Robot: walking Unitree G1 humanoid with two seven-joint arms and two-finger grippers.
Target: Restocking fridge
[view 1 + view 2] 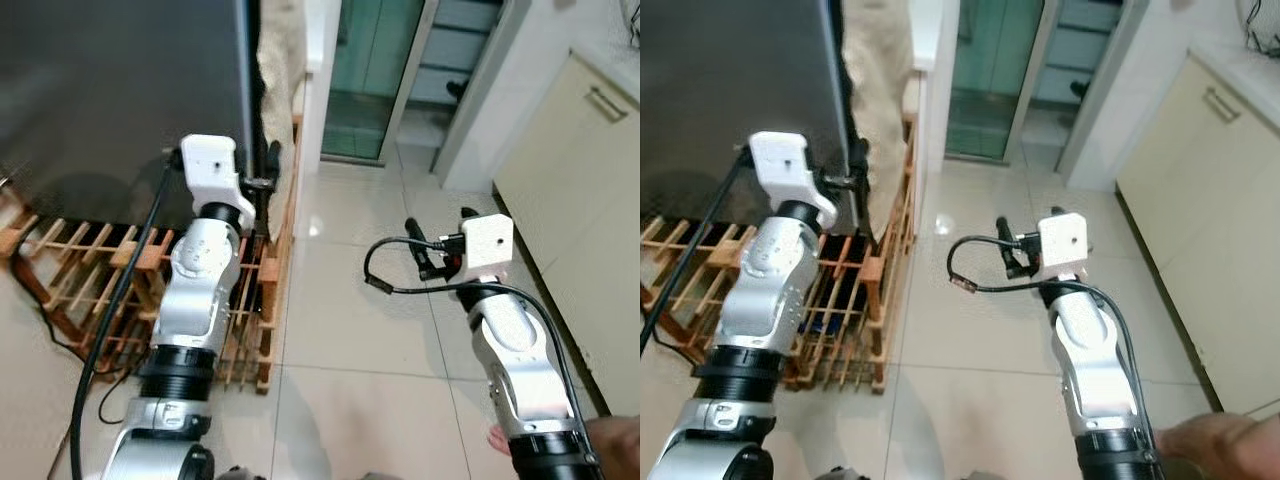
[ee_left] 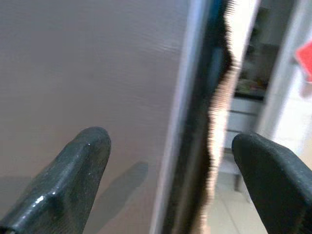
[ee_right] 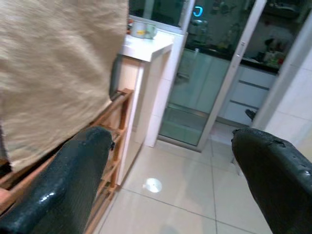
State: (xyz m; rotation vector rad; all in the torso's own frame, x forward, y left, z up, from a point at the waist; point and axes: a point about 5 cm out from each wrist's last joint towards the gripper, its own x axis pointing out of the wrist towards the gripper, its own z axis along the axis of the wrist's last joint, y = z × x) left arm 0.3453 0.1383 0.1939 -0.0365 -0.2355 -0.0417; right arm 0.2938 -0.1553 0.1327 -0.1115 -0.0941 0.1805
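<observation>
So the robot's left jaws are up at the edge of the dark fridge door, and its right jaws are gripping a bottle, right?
Not quite. The left gripper is at the edge of the fridge door, but the right gripper grips nothing: the right wrist view shows its jaws wide open over bare floor tiles.

The fridge door is smooth, matt grey metal. The rack is bare wood, the cloth coarse beige, the floor glossy tile.

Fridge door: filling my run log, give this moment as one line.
stage: reaching door | left gripper: open at fridge door edge | right gripper: open, idle over floor
</observation>
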